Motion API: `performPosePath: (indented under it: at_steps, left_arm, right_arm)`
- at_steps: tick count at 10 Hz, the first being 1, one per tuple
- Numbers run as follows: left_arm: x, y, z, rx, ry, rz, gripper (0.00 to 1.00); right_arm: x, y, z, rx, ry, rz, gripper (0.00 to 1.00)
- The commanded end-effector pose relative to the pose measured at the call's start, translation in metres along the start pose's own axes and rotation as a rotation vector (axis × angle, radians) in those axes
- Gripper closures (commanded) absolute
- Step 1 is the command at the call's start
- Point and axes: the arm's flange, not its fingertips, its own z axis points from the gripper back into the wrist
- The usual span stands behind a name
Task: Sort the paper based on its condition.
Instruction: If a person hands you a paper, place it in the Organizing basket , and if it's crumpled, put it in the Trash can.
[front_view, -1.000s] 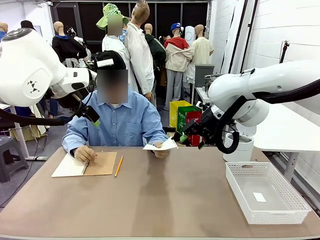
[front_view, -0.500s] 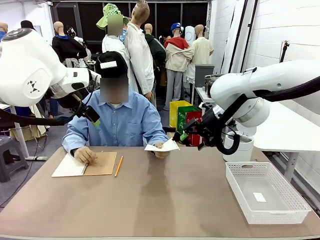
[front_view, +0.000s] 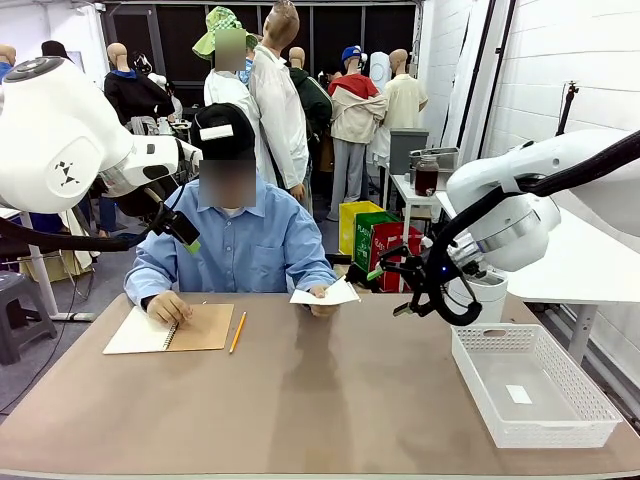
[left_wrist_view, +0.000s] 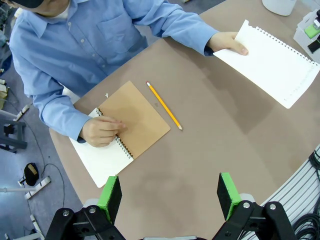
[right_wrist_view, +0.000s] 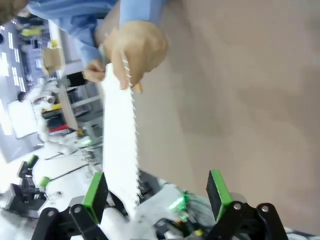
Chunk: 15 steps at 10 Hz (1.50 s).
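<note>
- R gripper (right_wrist_view: 157, 200): jaws spread wide, nothing clamped; green pads (right_wrist_view: 95, 190) stand apart on either side of the sheet's near end, no contact visible.
- In front view the R gripper (front_view: 398, 285) hangs above the table's far edge, just right of the paper (front_view: 325, 293), tips aimed toward it, small gap between.
- Paper: one white sheet w/ torn spiral-hole edge, held up off the table by the person's hand (front_view: 322, 303) near table's far middle. R wrist cam sees it almost edge-on (right_wrist_view: 120, 150), running from the hand (right_wrist_view: 135, 47) toward the open fingers.
- L wrist cam shows same sheet (left_wrist_view: 267, 62) flat-ish, perforated edge along one long side, pinched at a corner by the hand (left_wrist_view: 227, 42).
- L gripper (left_wrist_view: 170, 195): jaws wide apart, empty, high over the table looking down; in front view (front_view: 180, 228) it's raised at left, beside the person's shoulder.
- Person's other hand (front_view: 168, 307) rests on the notebook (front_view: 170, 328), which lies open-folded, tan cover up, at table's far left.
- Pencil (front_view: 237, 332): yellow, lying just right of notebook, not touching.
- Basket (front_view: 560, 425): white lattice tray at table's right; a small white scrap (front_view: 518, 394) inside on its floor.
- Table (front_view: 320, 400): brown top.
</note>
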Motion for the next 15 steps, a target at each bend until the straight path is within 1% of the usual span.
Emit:
performPosePath:
  at_steps: [1, 2, 3, 7, 9, 10, 12, 13, 15]
  left_arm:
    - [0.000, 0.001, 0.001, -0.003, -0.003, -0.005, 0.00]
    - [0.000, 0.001, 0.001, -0.003, -0.003, -0.005, 0.00]
    - [0.000, 0.001, 0.001, -0.003, -0.003, -0.005, 0.00]
    - [0.000, 0.001, 0.001, -0.003, -0.003, -0.005, 0.00]
    - [0.000, 0.001, 0.001, -0.003, -0.003, -0.005, 0.00]
    - [0.000, 0.001, 0.001, -0.003, -0.003, -0.005, 0.00]
    - [0.000, 0.001, 0.001, -0.003, -0.003, -0.005, 0.00]
    - [0.000, 0.001, 0.001, -0.003, -0.003, -0.005, 0.00]
    - [0.000, 0.001, 0.001, -0.003, -0.003, -0.005, 0.00]
  right_arm:
    - [0.003, -0.016, -0.010, 0.163, 0.053, -0.101, 0.00]
    - [0.006, -0.025, -0.017, 0.225, 0.080, -0.148, 0.00]
    - [0.007, -0.030, -0.022, 0.256, 0.115, -0.180, 0.00]
    - [0.013, -0.051, -0.041, 0.302, 0.182, -0.244, 0.00]
    - [0.013, -0.055, -0.046, 0.309, 0.194, -0.252, 0.00]
    - [0.013, -0.056, -0.047, 0.319, 0.203, -0.247, 0.03]
    - [0.013, -0.055, -0.050, 0.326, 0.215, -0.240, 0.39]
    - [0.014, -0.055, -0.051, 0.331, 0.223, -0.236, 0.44]
    - [0.014, -0.053, -0.053, 0.339, 0.235, -0.227, 0.44]
